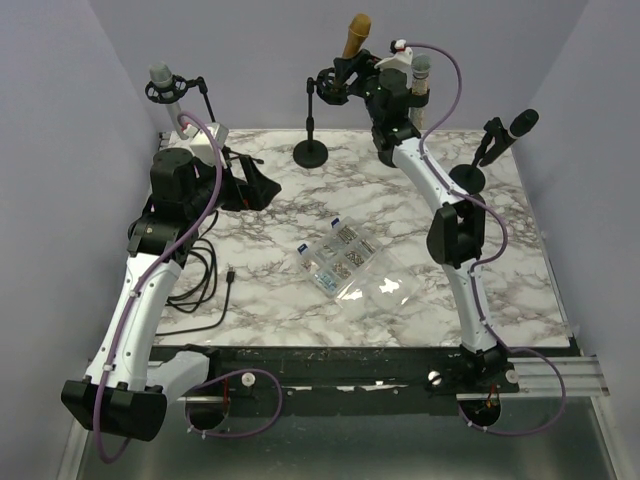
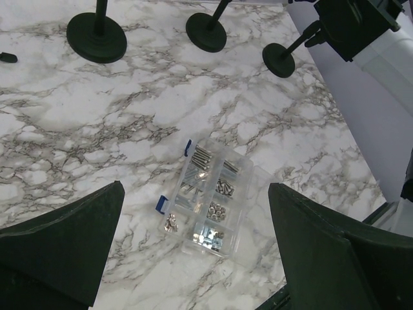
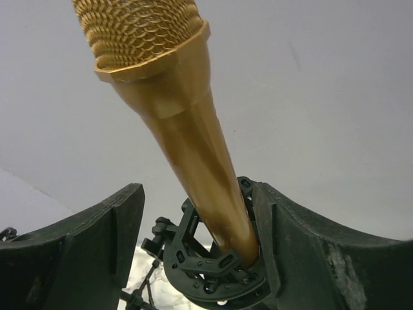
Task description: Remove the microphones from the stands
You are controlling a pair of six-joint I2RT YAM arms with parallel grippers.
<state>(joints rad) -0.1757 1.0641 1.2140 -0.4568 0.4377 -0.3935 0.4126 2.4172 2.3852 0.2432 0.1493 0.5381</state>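
Observation:
A gold microphone [image 1: 356, 35] sits tilted in a black shock mount [image 1: 330, 88] on the middle stand, whose round base [image 1: 311, 153] rests at the back of the marble table. My right gripper [image 1: 362, 75] is open around the microphone's lower body. In the right wrist view the gold microphone [image 3: 193, 148] passes between the jaws of my right gripper [image 3: 197, 194] into the mount [image 3: 213, 265]. The right finger [image 3: 303, 252] is close against the microphone and mount; the left finger [image 3: 97, 245] stands apart. My left gripper [image 1: 262, 188] [image 2: 195, 188] is open and empty above the table.
A grey-headed microphone on a stand [image 1: 163, 78] is at the back left. A black microphone on a stand [image 1: 523, 122] is at the back right, and another grey-headed one [image 1: 421, 75] is behind the right arm. A clear parts box [image 1: 345, 258] [image 2: 208, 197] lies mid-table. Black cables [image 1: 200, 270] lie at the left.

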